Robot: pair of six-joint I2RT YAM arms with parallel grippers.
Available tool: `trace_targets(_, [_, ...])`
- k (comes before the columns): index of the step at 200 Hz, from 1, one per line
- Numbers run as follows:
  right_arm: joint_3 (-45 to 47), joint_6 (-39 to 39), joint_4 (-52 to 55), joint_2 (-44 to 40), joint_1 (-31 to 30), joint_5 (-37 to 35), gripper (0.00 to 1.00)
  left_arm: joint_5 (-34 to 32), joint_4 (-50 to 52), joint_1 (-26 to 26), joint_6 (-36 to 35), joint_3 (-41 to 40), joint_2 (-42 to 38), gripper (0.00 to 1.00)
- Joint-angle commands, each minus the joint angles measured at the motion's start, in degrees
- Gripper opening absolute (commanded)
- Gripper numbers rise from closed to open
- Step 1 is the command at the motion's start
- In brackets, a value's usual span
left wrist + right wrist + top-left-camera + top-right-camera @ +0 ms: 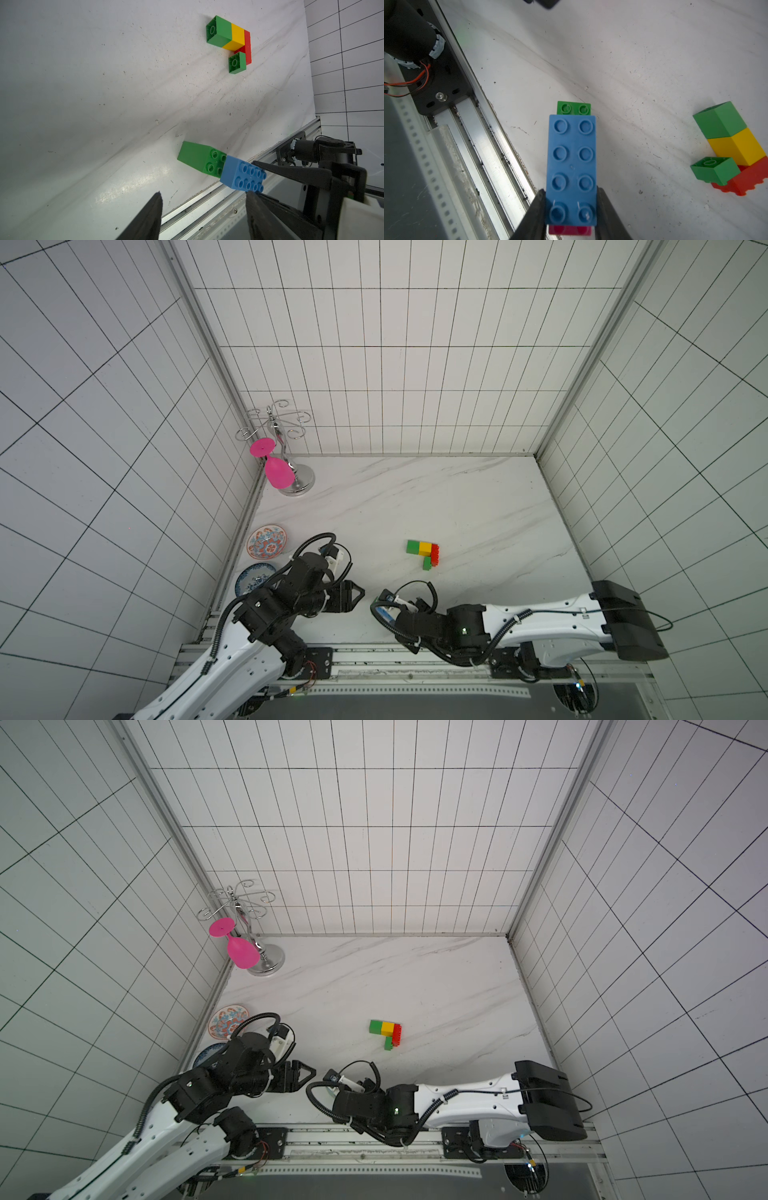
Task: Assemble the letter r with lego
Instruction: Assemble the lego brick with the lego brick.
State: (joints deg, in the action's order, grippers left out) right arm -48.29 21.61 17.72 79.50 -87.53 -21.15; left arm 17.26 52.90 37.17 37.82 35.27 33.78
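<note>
The right gripper (pixel 571 190) is pinching the near end of a long blue brick (pixel 572 153) between its 2 fingers, with the studs facing its wrist camera. A pink brick (pixel 570 230) is sitting under that pinched end, closest to the palm. A green brick (pixel 574 108) is clinging under the far end, just past the fingertips.

The left gripper (pixel 204 193) is facing this stack from the opposite side, its jaws standing spread with nothing between them. The blue brick is showing just ahead of 1 fingertip (pixel 253 203); I cannot tell whether they are touching.

Farther out, well apart from both grippers, 4 joined bricks are lying on the white table (pixel 478 497). A green cube (pixel 219 31), a yellow cube (pixel 236 37) and a red brick (pixel 247 45) are lining up in a row. A second green cube (pixel 237 62) is sitting against the red brick, beside the yellow one.
</note>
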Motion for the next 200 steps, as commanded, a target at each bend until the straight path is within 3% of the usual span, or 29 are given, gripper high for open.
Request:
trace_targets(1, [-3.4,0.0,0.7,1.1,1.0,-0.3,0.0,2.1,-2.5,-0.2,0.3,-0.2,0.6,0.64])
trace_targets(61, [-4.9,-0.5,0.3,2.3,2.8,1.8,0.0,3.1,-3.5,-0.3,-0.5,-0.7,1.6,0.62])
trace_targets(127, [-5.6,-0.5,0.5,3.9,3.7,3.9,0.0,5.1,-5.4,-0.3,-0.2,-1.2,2.4,0.41])
trace_targets(200, [-5.9,0.0,0.5,4.8,3.7,4.3,0.0,9.7,-7.0,-0.3,-1.5,-1.6,4.9,0.4])
